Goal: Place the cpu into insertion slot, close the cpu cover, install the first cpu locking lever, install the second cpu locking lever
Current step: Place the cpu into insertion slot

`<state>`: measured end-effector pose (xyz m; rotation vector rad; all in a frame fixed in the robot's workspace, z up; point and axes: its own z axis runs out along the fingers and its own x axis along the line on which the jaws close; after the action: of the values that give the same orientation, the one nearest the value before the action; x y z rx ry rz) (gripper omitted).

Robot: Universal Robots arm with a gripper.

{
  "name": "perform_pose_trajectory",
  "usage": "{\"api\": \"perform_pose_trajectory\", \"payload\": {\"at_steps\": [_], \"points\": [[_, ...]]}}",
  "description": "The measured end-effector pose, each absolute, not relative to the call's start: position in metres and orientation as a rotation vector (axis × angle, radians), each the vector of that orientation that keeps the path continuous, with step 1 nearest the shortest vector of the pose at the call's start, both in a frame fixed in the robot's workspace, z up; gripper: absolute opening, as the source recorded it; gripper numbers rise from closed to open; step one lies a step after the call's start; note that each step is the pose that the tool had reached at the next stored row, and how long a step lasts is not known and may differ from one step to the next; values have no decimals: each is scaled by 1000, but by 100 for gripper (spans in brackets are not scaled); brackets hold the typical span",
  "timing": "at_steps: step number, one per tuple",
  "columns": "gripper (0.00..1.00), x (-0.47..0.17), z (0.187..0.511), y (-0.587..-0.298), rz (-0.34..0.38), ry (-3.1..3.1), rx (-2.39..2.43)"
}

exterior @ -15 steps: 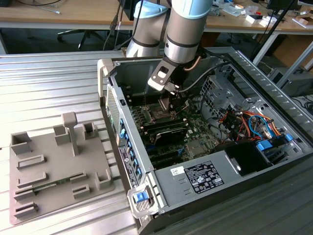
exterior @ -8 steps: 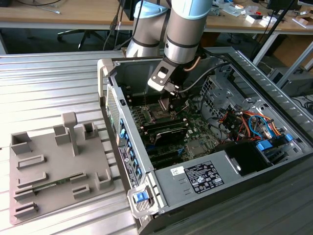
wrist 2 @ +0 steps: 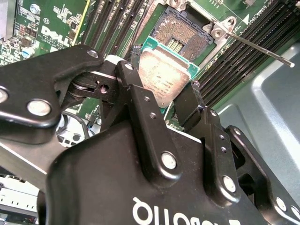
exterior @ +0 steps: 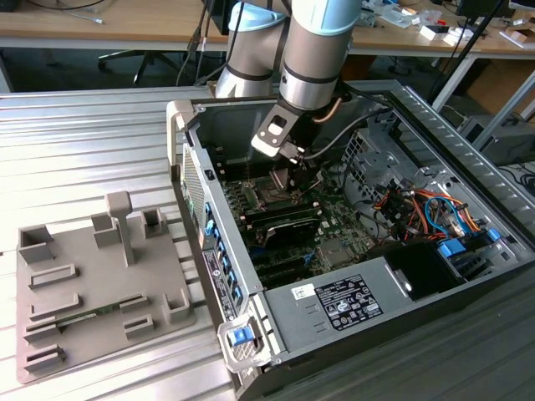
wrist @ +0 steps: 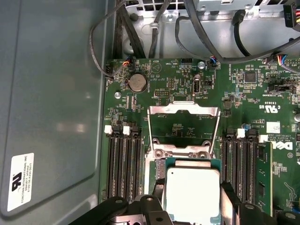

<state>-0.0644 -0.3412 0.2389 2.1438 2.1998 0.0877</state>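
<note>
In the upper middle of the exterior view, the arm reaches down into the open computer case [exterior: 468, 125], and the gripper [exterior: 284, 177] hangs just above the motherboard. At the exterior view's left, a grey tray [exterior: 79, 288] with small blocks lies on the table, close beside the case.

In the second wrist view, the two black fingers [wrist 2: 140, 108] pinch the cpu [wrist 2: 164, 75] by its opposite edges, the silvery face turned to the camera. The cpu is tilted and is not seated. The insertion slot [wrist 2: 180, 40] lies just beyond it, with its dark contact field uncovered. A thin locking lever [wrist 2: 262, 49] sticks out from a corner of the slot, across the black memory slots [wrist 2: 234, 61].

In the first wrist view, the cpu [wrist: 193, 190] sits between the finger ends. The cpu cover [wrist: 183, 112] is flipped open beside it, and through its window the green motherboard [wrist: 178, 91] is seen.
</note>
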Motion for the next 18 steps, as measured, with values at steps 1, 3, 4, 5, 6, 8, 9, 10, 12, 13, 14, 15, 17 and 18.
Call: {"api": "perform_pose_trajectory", "payload": {"at_steps": [1, 3, 4, 5, 6, 8, 9, 10, 12, 13, 14, 15, 17, 18], "points": [[55, -64, 239, -341, 87, 2200, 2144], [55, -64, 239, -339, 87, 2200, 2144], [55, -64, 239, -339, 87, 2200, 2144], [55, -64, 239, -338, 87, 2200, 2144], [55, -65, 238, -338, 87, 2200, 2144], [55, -66, 238, -337, 87, 2200, 2144], [55, -67, 238, -337, 87, 2200, 2144], [55, -68, 238, -337, 88, 2200, 2144], [55, -68, 237, -336, 88, 2200, 2144], [55, -68, 237, -336, 87, 2200, 2144], [55, -68, 237, -336, 87, 2200, 2144], [55, -68, 237, -336, 87, 2200, 2144], [55, -68, 237, -335, 86, 2199, 2143], [55, -68, 237, -335, 86, 2199, 2143]]}}
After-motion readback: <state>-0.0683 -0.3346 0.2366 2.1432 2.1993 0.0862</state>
